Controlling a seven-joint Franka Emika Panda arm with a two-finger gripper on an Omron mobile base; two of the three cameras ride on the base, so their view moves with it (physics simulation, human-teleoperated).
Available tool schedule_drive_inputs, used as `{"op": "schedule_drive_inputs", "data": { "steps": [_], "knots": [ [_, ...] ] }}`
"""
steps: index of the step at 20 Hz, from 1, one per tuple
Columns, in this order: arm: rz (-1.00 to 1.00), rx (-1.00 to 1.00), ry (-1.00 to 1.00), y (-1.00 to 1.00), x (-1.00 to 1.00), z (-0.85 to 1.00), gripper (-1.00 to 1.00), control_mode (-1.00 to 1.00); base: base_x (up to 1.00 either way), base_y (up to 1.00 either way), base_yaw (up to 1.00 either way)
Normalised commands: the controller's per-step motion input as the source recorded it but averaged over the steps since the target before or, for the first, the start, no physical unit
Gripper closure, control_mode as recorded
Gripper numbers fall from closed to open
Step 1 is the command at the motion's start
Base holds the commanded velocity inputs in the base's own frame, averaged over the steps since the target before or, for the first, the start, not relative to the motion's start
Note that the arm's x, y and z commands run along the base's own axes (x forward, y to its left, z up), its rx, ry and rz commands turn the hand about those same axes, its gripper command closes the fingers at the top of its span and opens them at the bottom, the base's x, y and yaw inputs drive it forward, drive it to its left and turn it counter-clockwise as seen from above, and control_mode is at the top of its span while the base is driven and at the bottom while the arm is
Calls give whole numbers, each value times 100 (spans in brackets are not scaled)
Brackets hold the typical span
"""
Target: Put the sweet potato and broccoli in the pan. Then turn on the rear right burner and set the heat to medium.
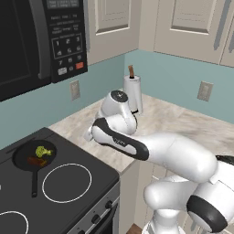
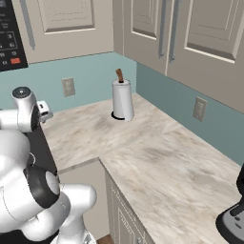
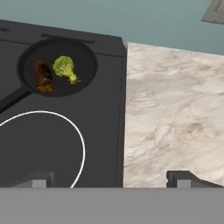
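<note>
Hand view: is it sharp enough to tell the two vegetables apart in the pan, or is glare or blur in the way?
Hand view: slightly soft but free of glare; the yellow-green broccoli and reddish-brown sweet potato read clearly against the black pan. Left base view: evenly lit, no hard shadows, though both lumps look small and coarse there. Right base view: flat lighting on the counter.

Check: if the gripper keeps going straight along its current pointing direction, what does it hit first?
Probably the cooktop's right edge where it meets the counter; the open gripper straddles that seam, empty. The pan sits off-line. Depth unclear.
</note>
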Motion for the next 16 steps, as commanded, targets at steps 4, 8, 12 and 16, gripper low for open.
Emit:
{"op": "schedule_drive_inputs", "data": {
  "steps": [4,8,12,16],
  "knots": [
    [-8,-1,8,-71,39,6,-100,-100,0,0,0],
    [-8,-1,6,-73,41,2,-100,-100,0,0,0],
    [-16,-3,11,-85,19,11,-100,-100,0,0,0],
    [-16,0,7,-70,0,30,-100,-100,0,0,0]
  ]
}}
